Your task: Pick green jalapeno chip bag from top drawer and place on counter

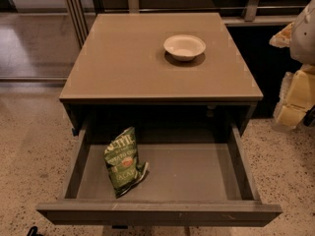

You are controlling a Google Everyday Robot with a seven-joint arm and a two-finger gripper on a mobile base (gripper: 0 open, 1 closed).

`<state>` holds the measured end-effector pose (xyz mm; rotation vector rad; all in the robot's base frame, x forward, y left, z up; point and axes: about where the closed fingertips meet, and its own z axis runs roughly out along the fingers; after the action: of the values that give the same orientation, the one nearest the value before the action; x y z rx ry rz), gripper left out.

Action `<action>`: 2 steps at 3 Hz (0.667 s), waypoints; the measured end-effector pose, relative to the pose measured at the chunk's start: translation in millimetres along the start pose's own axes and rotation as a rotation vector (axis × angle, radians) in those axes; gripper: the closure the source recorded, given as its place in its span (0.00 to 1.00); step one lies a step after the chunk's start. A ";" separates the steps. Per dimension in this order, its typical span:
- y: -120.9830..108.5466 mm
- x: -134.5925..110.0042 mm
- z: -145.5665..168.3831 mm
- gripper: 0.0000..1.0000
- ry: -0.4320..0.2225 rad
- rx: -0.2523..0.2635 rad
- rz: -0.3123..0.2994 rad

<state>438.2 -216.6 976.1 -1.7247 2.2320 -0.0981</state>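
The green jalapeno chip bag lies in the left part of the open top drawer, leaning slightly, with its white lettering and orange-and-white emblem facing up. The drawer is pulled fully out below the tan-brown counter. My gripper shows as white and pale yellow parts at the right edge of the view. It is partly cut off, beside the counter's right side, well above and to the right of the drawer. It is far from the bag and holds nothing that I can see.
A white bowl stands on the counter toward the back right. Speckled terrazzo floor surrounds the cabinet. Metal rails and a dark shelf run along the back wall. The drawer's thick front panel is nearest to me.
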 end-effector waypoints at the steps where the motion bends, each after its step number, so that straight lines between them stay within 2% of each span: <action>1: -1.7 -3.1 -1.6 0.00 -0.012 0.016 0.004; 2: -3.8 -16.1 5.2 0.00 -0.089 0.053 0.072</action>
<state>446.7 -201.6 975.4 -1.5878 2.2042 -0.0618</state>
